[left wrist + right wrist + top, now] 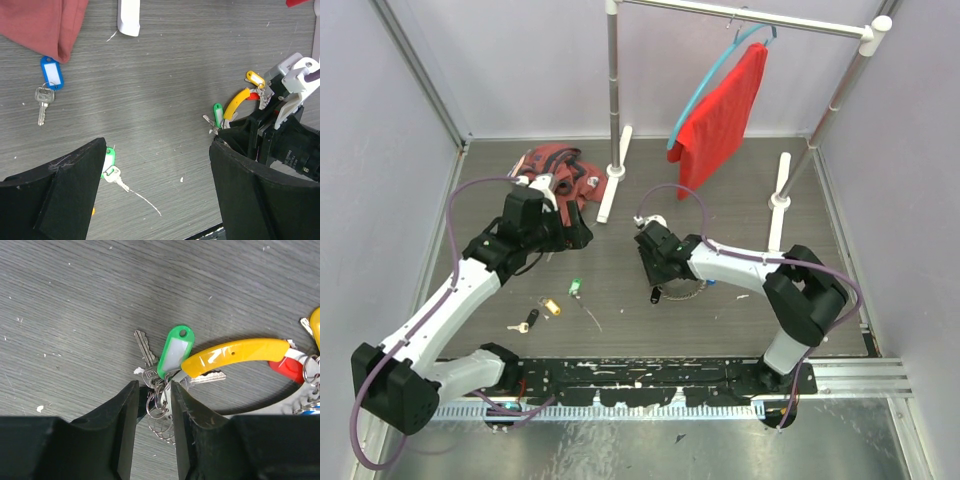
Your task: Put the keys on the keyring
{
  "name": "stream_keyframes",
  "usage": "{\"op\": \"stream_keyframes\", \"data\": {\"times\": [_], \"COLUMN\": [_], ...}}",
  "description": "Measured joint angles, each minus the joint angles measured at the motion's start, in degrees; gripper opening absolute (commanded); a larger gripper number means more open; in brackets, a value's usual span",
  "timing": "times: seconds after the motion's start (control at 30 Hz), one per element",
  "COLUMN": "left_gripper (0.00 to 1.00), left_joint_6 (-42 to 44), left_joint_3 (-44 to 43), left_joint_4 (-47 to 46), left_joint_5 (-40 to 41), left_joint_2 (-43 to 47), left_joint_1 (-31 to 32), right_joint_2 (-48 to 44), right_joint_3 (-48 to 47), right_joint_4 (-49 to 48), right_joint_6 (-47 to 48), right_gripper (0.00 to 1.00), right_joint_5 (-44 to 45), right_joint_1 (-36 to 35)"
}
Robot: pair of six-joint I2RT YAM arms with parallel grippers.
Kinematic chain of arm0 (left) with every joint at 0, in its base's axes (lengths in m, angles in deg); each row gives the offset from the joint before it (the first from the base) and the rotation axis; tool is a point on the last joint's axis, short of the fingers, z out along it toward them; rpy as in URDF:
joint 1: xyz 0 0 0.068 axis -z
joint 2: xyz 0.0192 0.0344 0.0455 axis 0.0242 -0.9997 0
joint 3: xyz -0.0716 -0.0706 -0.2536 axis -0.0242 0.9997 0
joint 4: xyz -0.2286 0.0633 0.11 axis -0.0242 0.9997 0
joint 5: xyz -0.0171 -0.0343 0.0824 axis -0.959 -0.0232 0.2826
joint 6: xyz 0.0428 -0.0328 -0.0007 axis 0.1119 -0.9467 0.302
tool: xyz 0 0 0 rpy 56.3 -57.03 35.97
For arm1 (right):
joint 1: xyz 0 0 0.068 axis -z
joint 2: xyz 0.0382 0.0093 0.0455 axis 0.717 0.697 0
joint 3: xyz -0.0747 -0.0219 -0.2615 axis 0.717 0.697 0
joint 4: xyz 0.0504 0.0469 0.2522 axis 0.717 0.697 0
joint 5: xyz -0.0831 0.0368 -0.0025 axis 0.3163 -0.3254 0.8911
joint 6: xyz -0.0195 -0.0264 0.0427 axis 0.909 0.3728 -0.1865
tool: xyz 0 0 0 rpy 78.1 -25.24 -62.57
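Observation:
My right gripper (155, 396) is part open around the cluster of small metal rings at one end of the big yellow keyring (240, 351), which lies on the table. A green-tagged key (173, 351) and other silver keys hang there. In the top view this gripper (656, 283) is mid-table with the keyring (688, 291) beside it. My left gripper (157, 150) is open and empty above the table, (575, 235) in the top view. Loose keys lie about: a green-tagged one (110, 169) by the left finger, a blue-tagged one (50, 75), and green (575, 288), yellow (551, 307) and black (527, 322) ones in the top view.
A crumpled red cloth (555, 165) lies at the back left, next to the blue-tagged key. A clothes rack with white feet (615, 190) stands at the back, with a red shirt (725, 115) on a blue hanger. Walls close in both sides.

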Motion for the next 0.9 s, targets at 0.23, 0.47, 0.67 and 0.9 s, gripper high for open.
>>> {"op": "stream_keyframes", "data": {"times": [0.23,0.47,0.67,0.9], "left_gripper": [0.91,0.91,0.91,0.91], "left_joint_6": [-0.09,-0.07,-0.07,-0.07], "left_joint_3": [0.20,0.26,0.33,0.44], "left_joint_4": [0.00,0.04,0.07,0.07], "left_joint_5": [0.20,0.22,0.24,0.39], "left_joint_2": [0.74,0.94,1.16,2.16], "left_joint_1": [0.00,0.00,0.00,0.00], "right_joint_2": [0.50,1.49,1.62,1.81], "right_joint_3": [-0.13,-0.26,-0.33,-0.35], "right_joint_4": [1.79,2.80,2.67,2.62], "right_joint_6": [-3.82,-5.66,-6.32,-6.97], "right_gripper": [0.35,0.30,0.25,0.32], "right_joint_5": [3.37,4.00,3.39,3.06], "right_joint_1": [-0.57,-0.57,-0.57,-0.57]}}
